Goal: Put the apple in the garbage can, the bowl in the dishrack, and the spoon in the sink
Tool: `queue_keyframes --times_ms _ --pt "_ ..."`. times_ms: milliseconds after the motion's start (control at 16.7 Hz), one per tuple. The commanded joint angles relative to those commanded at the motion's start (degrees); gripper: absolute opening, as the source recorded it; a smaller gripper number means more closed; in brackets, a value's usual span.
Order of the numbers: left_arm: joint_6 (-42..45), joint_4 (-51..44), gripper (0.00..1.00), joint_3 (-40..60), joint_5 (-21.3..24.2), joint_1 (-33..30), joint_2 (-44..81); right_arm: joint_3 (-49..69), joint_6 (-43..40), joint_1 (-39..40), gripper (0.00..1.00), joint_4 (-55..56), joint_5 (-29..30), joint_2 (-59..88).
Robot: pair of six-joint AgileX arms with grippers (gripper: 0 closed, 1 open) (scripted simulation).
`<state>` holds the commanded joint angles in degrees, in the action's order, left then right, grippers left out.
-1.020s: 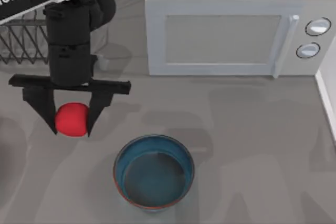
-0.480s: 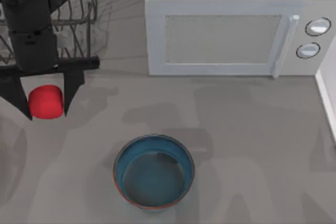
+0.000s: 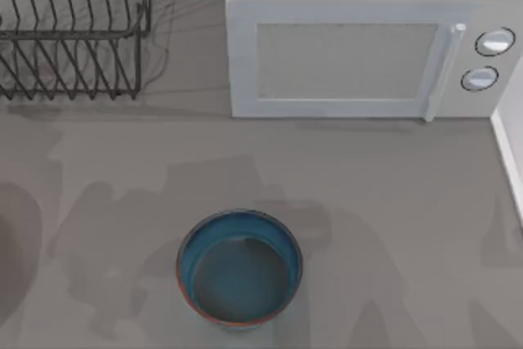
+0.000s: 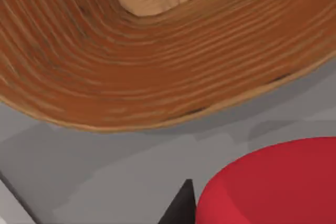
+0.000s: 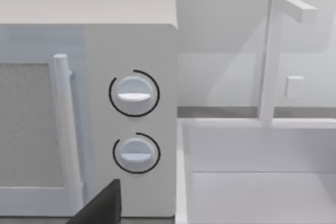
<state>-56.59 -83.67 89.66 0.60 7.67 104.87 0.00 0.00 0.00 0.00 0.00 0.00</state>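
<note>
Gripped in my left gripper [image 4: 210, 211], the apple [image 4: 273, 182] sits against one dark fingertip [image 4: 181, 208], and my left wrist view looks down on the ribbed brown inside of a round wooden garbage can [image 4: 131, 72] over grey floor. On the tabletop [image 3: 392, 202], the bowl [image 3: 239, 267] stands near the front edge, left of centre. At the back-left corner is the dishrack [image 3: 73, 30]; a microwave [image 3: 368, 46] fills the back right. My right wrist view faces the microwave's knobs and the white sink [image 5: 262, 182] with its faucet [image 5: 273, 56]; whether my right gripper [image 5: 102, 205] is spread or pressed together I cannot tell.
</note>
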Motion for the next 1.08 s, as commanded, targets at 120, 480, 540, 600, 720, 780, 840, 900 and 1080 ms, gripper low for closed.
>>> queue_keyframes --times_ms 120,480,540,600,720,780,840,900,1080 --pt "-6.0 2.0 0.0 -2.2 -0.5 5.7 -3.7 0.0 0.0 0.0 1.0 0.0 0.0 0.0" --pt "-11.7 6.0 0.0 -5.0 -1.3 10.7 -8.9 0.0 0.0 0.0 1.0 0.0 0.0 0.0" --pt "-11.7 6.0 0.0 -5.0 -1.3 10.7 -8.9 0.0 0.0 0.0 1.0 0.0 0.0 0.0" --pt "-11.5 5.8 0.0 -4.8 -1.3 10.5 -8.7 0.0 0.0 0.0 1.0 0.0 0.0 0.0" --pt "-11.4 6.7 0.0 -5.7 -1.3 10.4 -8.6 0.0 0.0 0.0 1.0 0.0 0.0 0.0" --pt "-11.4 8.0 0.0 -6.9 -1.3 10.5 -8.5 0.0 0.0 0.0 1.0 0.0 0.0 0.0" --pt "-11.4 9.9 0.0 -8.4 -1.3 10.7 -8.5 0.0 0.0 0.0 1.0 0.0 0.0 0.0" --pt "-11.3 12.1 0.0 -10.2 -1.3 10.8 -8.3 0.0 0.0 0.0 1.0 0.0 0.0 0.0" --pt "-11.2 18.7 0.0 -16.0 -1.4 11.1 -7.6 0.0 0.0 0.0 1.0 0.0 0.0 0.0"
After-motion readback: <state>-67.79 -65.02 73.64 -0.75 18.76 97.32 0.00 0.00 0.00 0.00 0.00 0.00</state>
